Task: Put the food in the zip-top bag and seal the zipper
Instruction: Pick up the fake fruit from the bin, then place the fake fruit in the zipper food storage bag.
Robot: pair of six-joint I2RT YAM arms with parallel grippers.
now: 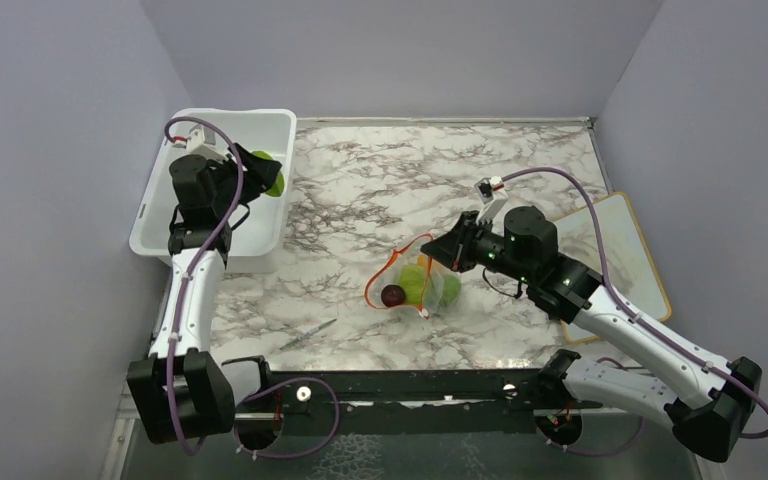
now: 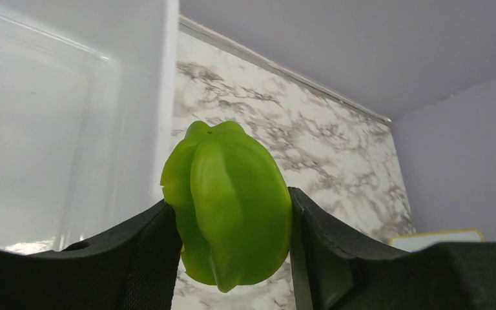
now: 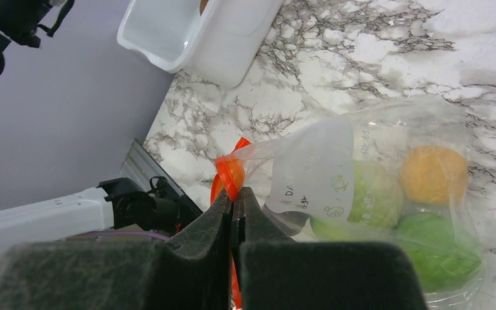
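A green toy pepper (image 2: 232,200) is pinched between my left gripper's (image 2: 229,216) black fingers (image 2: 148,239). In the top view this left gripper (image 1: 260,172) hangs over the right rim of the white tub (image 1: 160,215), with the pepper (image 1: 276,181) at its tip. The clear zip-top bag (image 1: 430,290) lies mid-table with its mouth held open. My right gripper (image 3: 234,197) is shut on the orange-red zipper (image 3: 227,175). Inside the bag (image 3: 361,148) are an orange ball (image 3: 433,174), a pale green cabbage (image 3: 374,194), a green fruit (image 3: 436,248) and a dark red piece (image 1: 392,295).
The white tub (image 3: 194,32) stands at the back left against the wall. A flat board with a yellow rim (image 1: 620,235) lies at the right, partly under my right arm. A thin grey object (image 1: 310,332) lies near the front edge. Grey walls close in three sides.
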